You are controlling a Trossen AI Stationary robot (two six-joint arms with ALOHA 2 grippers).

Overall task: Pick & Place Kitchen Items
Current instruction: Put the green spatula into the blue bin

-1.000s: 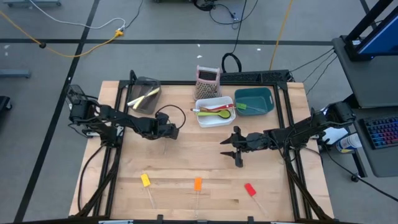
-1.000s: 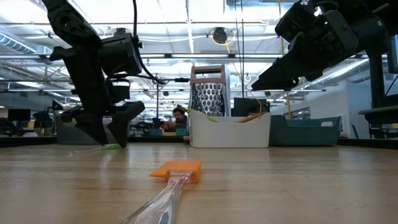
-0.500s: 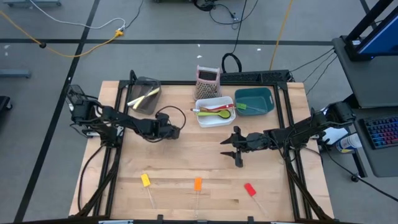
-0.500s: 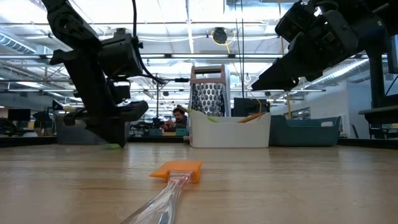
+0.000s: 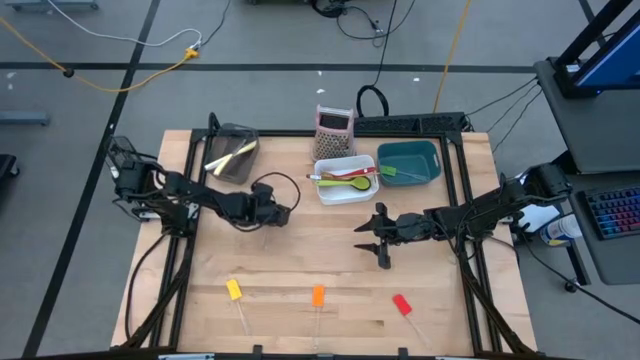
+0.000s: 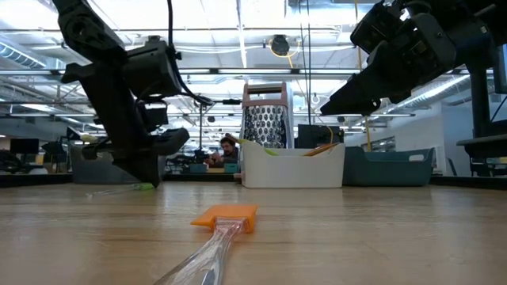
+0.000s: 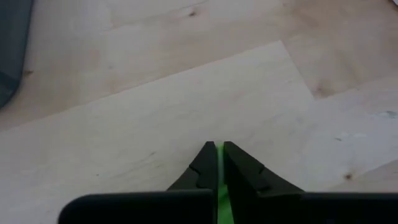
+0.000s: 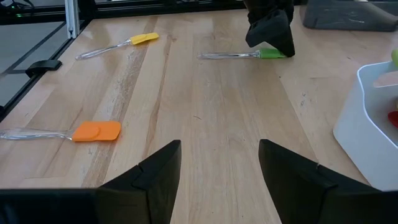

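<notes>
1. Now the left gripper (image 7: 219, 163) is down at the wooden table (image 5: 300, 255), its two dark fingers pinched together on the green head of a clear-handled spatula (image 8: 245, 55); a thin green strip shows between the tips in the left wrist view.
2. From the right wrist view, that green-headed spatula lies flat on the boards with its clear handle trailing away from the left gripper, so the hold is at one end only.
3. I judge the grip complete and the lift next. Because the hold is off-centre, the long handle may droop or swing; a straight, slow rise before any sideways travel would suit.
4. Likely goals sit toward the table's far side: a dark see-through bin (image 5: 232, 152), a white rectangular bin (image 5: 345, 192) already holding utensils, and a teal rectangular bin (image 5: 408, 162).
5. An upright pink-and-silver box grater (image 5: 333, 123) stands just behind the white bin, so I would carry the spatula high over the rims and keep clear of it.
6. The right gripper (image 5: 377, 240) hangs over the table's middle with its fingers spread wide and nothing between them, well apart from the left one.
7. Three more clear-handled spatulas, yellow-headed (image 5: 234, 290), orange-headed (image 5: 318, 296) and red-headed (image 5: 402, 305), lie near the front edge, out of the carrying path.
8. Open boards lie between the left gripper and the bins.
</notes>
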